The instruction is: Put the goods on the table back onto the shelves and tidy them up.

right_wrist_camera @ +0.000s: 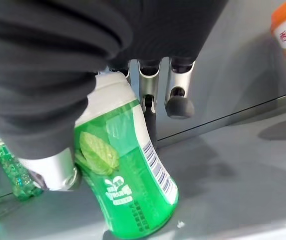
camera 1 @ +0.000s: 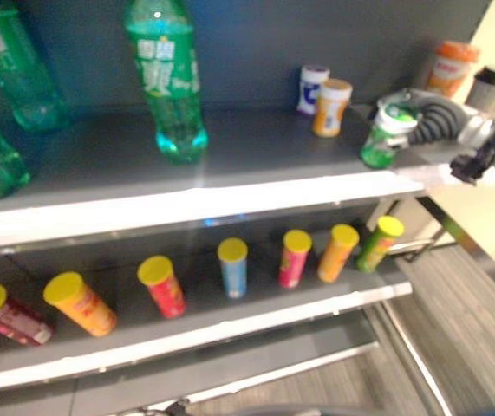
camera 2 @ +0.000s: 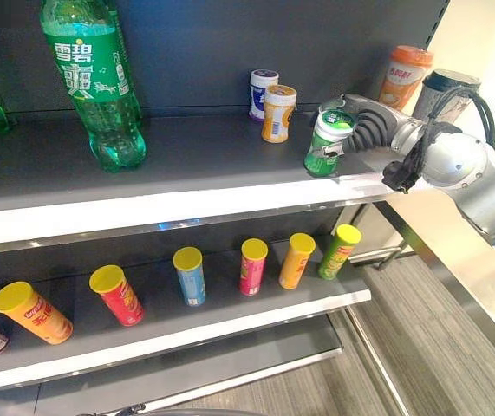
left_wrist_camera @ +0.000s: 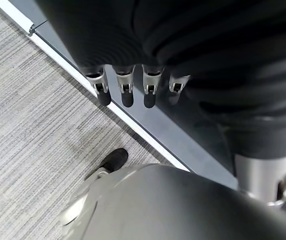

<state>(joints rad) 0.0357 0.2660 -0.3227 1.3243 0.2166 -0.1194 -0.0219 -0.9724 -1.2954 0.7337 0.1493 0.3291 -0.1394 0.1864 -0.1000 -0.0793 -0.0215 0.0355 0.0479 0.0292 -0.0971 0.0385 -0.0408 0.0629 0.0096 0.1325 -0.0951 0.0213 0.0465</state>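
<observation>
Grey shelf (camera 2: 186,169) bears the green bottle (camera 2: 325,143), right robot hand (camera 2: 364,121) gripping.

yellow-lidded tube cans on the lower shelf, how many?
7: one red-brown, orange, red, blue, pink, orange, green. More may be hidden past the left edge.

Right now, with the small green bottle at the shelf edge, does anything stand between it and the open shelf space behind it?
Nothing visible does. The right hand grips the small green bottle at the front edge of the top shelf. The orange jar and white jar stand further back, off to its left side.
</observation>
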